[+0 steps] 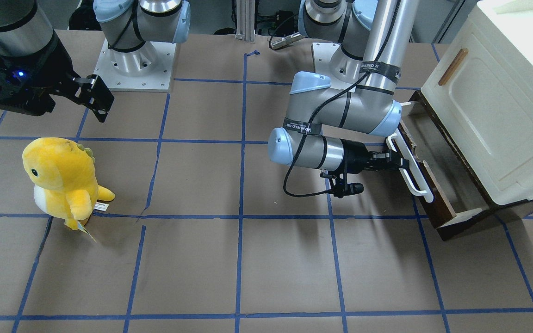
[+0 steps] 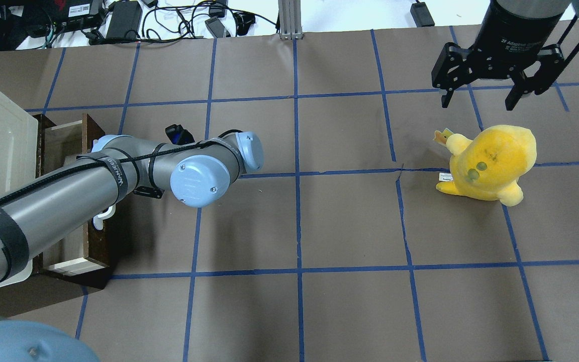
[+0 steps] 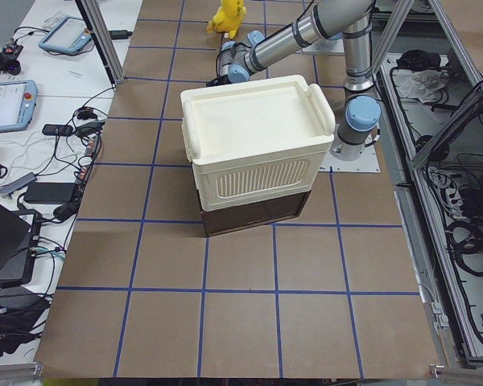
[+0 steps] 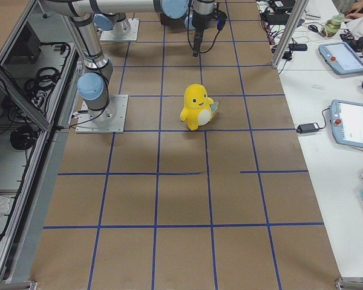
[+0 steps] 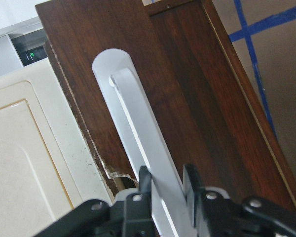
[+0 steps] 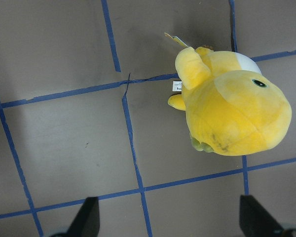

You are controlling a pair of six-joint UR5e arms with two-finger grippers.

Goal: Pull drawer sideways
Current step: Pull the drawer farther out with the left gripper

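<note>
The drawer (image 1: 435, 200) has a dark brown front and a long white bar handle (image 1: 410, 172). It stands partly pulled out of the bottom of the cream cabinet (image 1: 493, 101), and its pale interior shows. My left gripper (image 1: 398, 164) is shut on the handle near its middle. In the left wrist view the two black fingers (image 5: 144, 181) clamp the white handle (image 5: 138, 118) against the brown front (image 5: 187, 89). In the overhead view my left arm hides that gripper; the drawer (image 2: 99, 251) shows beneath it. My right gripper (image 2: 476, 104) is open and empty, far from the drawer.
A yellow plush toy (image 1: 63, 180) stands on the brown paper-covered table below my right gripper (image 6: 168, 222); it also shows in the right wrist view (image 6: 232, 113). The cabinet has a door with a small wooden handle (image 1: 452, 67). Blue tape lines grid the table.
</note>
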